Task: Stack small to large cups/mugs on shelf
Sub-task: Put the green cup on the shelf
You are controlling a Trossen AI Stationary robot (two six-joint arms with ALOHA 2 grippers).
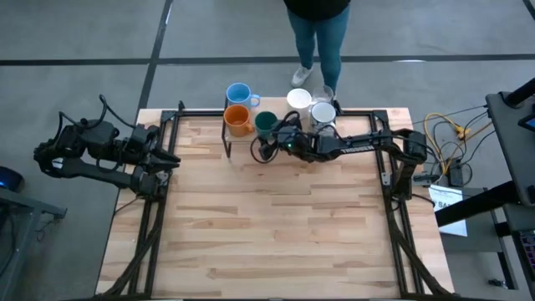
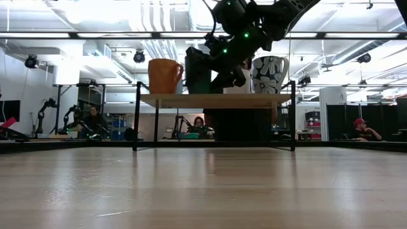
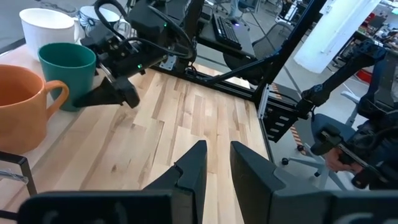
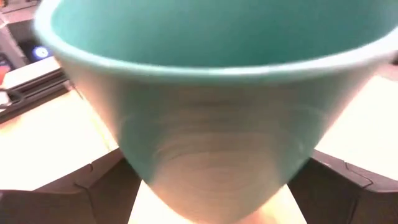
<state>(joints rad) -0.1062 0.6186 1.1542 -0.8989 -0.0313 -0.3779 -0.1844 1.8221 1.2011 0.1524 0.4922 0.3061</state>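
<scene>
The shelf [image 2: 216, 100] stands at the table's far edge. On it stand a light blue mug [image 1: 238, 93], an orange mug [image 1: 238, 120], a dark green cup [image 1: 266, 123], a white mug [image 1: 298, 99] and a grey-white patterned mug [image 1: 323, 111]. The clear glass stands behind the patterned mug. My right gripper [image 1: 269, 144] reaches in from the right. It is open, with one finger on each side of the green cup [image 4: 211, 112], low on its wall. The cup stands upright on the shelf [image 3: 68, 71]. My left gripper [image 3: 217, 163] waits nearly closed and empty at the table's left edge [image 1: 165, 157]. My right gripper has its fingers [image 4: 93, 180] level on either side of the green cup's narrow lower wall [image 4: 155, 174], coming from the table's near side. I cannot tell whether they touch it. The cup's base rests on the shelf.
The orange mug [image 3: 22, 106] stands close beside the green cup on its left, and the white mug [image 3: 46, 28] stands behind it. A person [image 1: 318, 33] stands just beyond the table's far edge. The wide tabletop [image 1: 267, 234] lies in front of the shelf.
</scene>
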